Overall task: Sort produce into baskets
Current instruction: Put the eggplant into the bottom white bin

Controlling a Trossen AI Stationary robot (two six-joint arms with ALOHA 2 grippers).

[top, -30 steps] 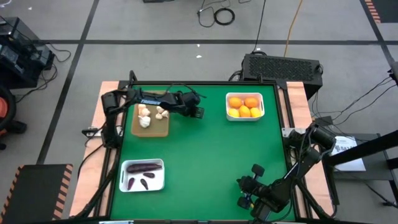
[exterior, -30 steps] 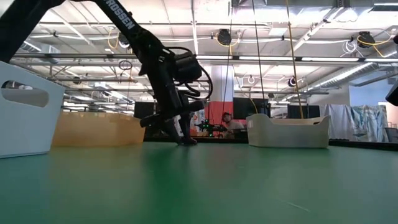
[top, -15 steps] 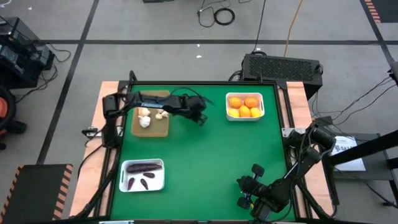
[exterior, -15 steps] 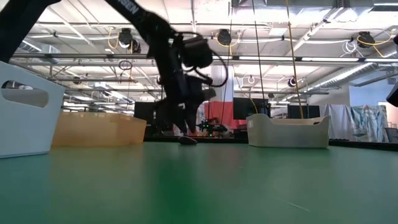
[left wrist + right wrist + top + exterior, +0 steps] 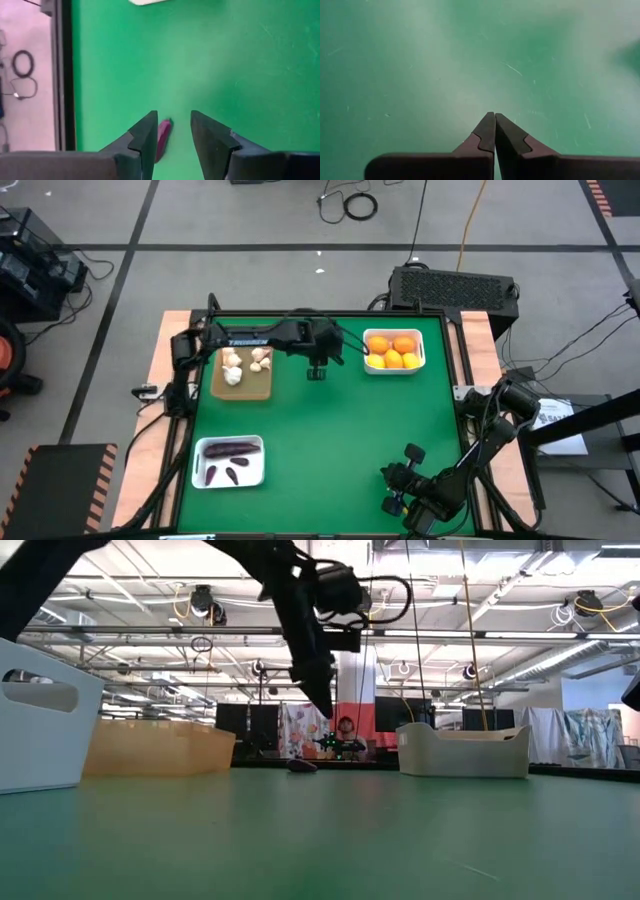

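Observation:
A small dark purple eggplant piece [image 5: 162, 138] lies on the green table; it also shows in the low view [image 5: 302, 766]. My left gripper [image 5: 173, 131] hangs open above it, fingers pointing down on either side without touching it, raised well above the table [image 5: 325, 705]. In the high view my left gripper [image 5: 316, 372] hides the piece. The tan tray [image 5: 243, 387] holds garlic bulbs [image 5: 233, 370]. One white tray [image 5: 371, 366] holds citrus [image 5: 392, 352]; the other white tray [image 5: 200, 463] holds eggplant pieces [image 5: 228, 448]. My right gripper [image 5: 494, 122] is shut and empty near the table's near right corner [image 5: 392, 498].
Open green table lies between the trays, in the middle and at the right. In the low view the near white tray [image 5: 40, 720] stands at the left, the tan tray [image 5: 160, 748] behind it, the citrus tray [image 5: 465, 750] at the right. A person shows in the room beyond.
My left gripper has risen from the table, where its fingertips stood at the small dark piece, and the arm has swung a little toward the table's right edge. The piece has stayed where it was on the table.

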